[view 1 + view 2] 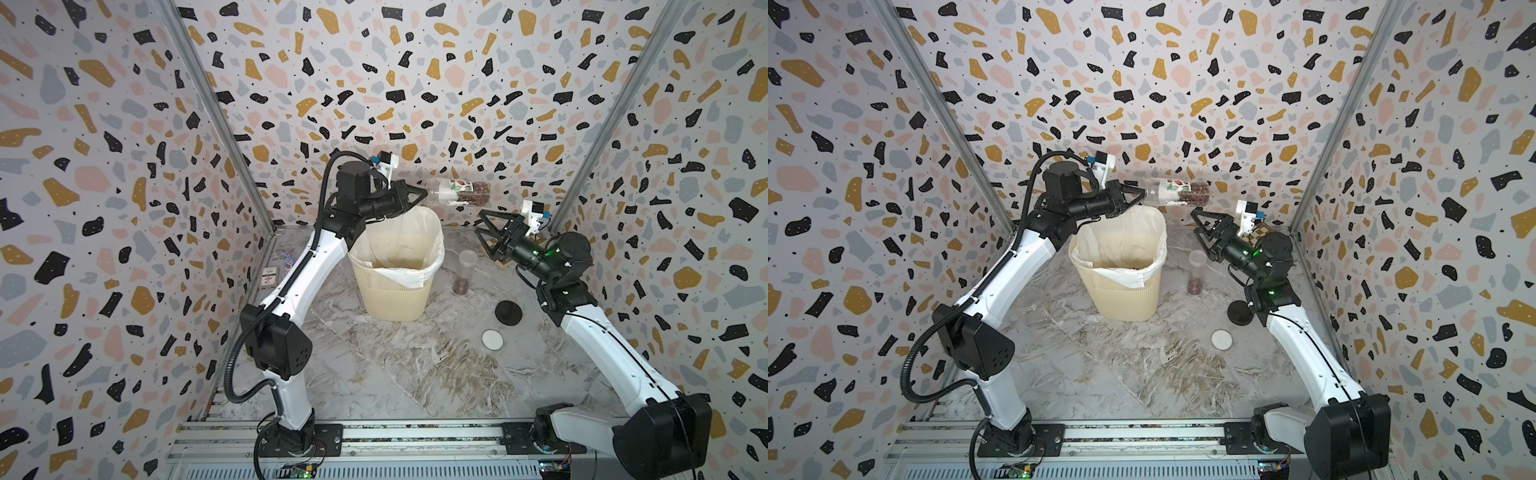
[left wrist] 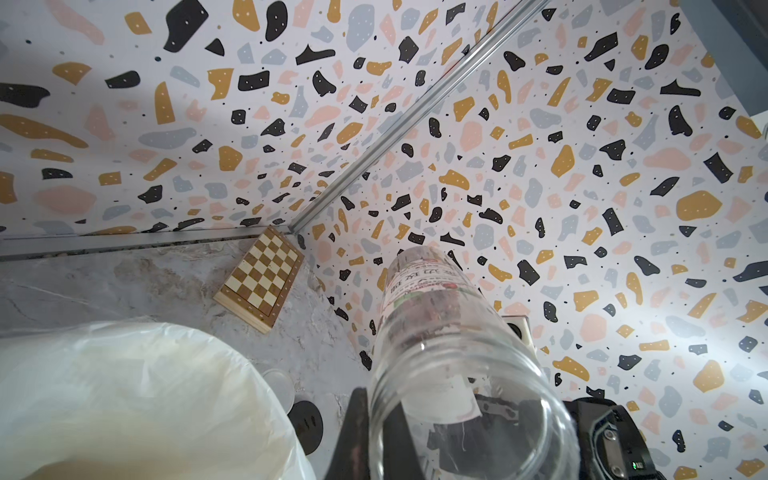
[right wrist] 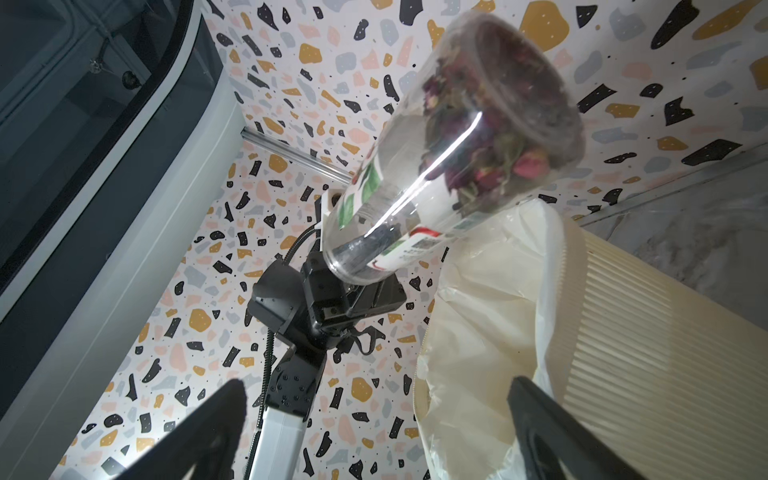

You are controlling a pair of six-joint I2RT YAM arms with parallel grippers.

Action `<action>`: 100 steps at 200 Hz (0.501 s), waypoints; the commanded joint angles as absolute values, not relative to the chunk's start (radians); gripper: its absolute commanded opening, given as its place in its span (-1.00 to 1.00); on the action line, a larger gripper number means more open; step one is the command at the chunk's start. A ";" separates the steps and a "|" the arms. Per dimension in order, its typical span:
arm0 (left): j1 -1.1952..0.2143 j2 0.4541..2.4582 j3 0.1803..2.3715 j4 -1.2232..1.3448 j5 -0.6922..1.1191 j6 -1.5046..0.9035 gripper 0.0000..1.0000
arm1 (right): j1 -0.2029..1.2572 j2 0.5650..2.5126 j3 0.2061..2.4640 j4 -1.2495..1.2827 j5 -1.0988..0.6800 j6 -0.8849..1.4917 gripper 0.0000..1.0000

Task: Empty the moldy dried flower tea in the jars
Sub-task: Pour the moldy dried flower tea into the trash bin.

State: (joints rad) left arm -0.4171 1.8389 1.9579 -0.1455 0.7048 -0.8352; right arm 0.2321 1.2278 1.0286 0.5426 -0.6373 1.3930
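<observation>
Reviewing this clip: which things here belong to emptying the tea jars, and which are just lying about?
Job: labelled jar in the left gripper, holding tea; tall tube; squat clear jar; black lid; white lid; lined bin.
Lying about: chessboard in the back corner; small box by the side wall.

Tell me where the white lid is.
In both top views the white lid lies flat on the table, right side, just nearer the camera than the black lid.
</observation>
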 commanded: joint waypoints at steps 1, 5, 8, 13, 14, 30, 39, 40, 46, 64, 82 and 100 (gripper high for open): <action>-0.435 1.787 1.935 0.015 0.739 -0.917 -1.00 | 0.244 1.255 1.053 0.712 -0.584 1.470 0.99; -0.437 1.785 1.928 0.028 0.740 -0.926 -1.00 | 0.248 1.264 1.060 0.718 -0.580 1.472 0.99; -0.439 1.782 1.921 0.040 0.739 -0.931 -1.00 | 0.250 1.271 1.065 0.721 -0.577 1.474 0.99; -0.442 1.780 1.913 0.056 0.739 -0.941 -1.00 | 0.257 1.282 1.073 0.726 -0.566 1.472 1.00; -0.442 1.780 1.912 0.059 0.739 -0.944 -1.00 | 0.257 1.284 1.075 0.728 -0.564 1.471 1.00; -0.449 1.770 1.886 0.091 0.739 -0.967 -1.00 | 0.266 1.317 1.085 0.791 -0.543 1.491 0.99; -0.452 1.763 1.870 0.101 0.735 -0.971 -1.00 | 0.268 1.336 1.088 0.838 -0.534 1.510 1.00; -0.452 1.762 1.869 0.101 0.735 -0.972 -1.00 | 0.268 1.339 1.089 0.842 -0.534 1.512 1.00; -0.454 1.757 1.859 0.105 0.732 -0.973 -1.00 | 0.268 1.350 1.095 0.869 -0.532 1.519 0.99; -0.457 1.744 1.826 0.119 0.727 -0.979 -1.00 | 0.270 1.379 1.116 0.918 -0.517 1.537 1.00; -0.459 1.734 1.790 0.138 0.727 -0.991 -1.00 | 0.272 1.406 1.141 0.953 -0.504 1.546 1.00; -0.460 1.713 1.749 0.164 0.724 -1.004 -1.00 | 0.272 1.426 1.161 0.967 -0.488 1.550 1.00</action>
State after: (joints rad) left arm -0.4557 1.7622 1.7855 0.0544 0.7170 -0.9710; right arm 0.2680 1.4277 1.0981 0.8555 -0.5190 1.5276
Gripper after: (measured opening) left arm 0.048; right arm 0.994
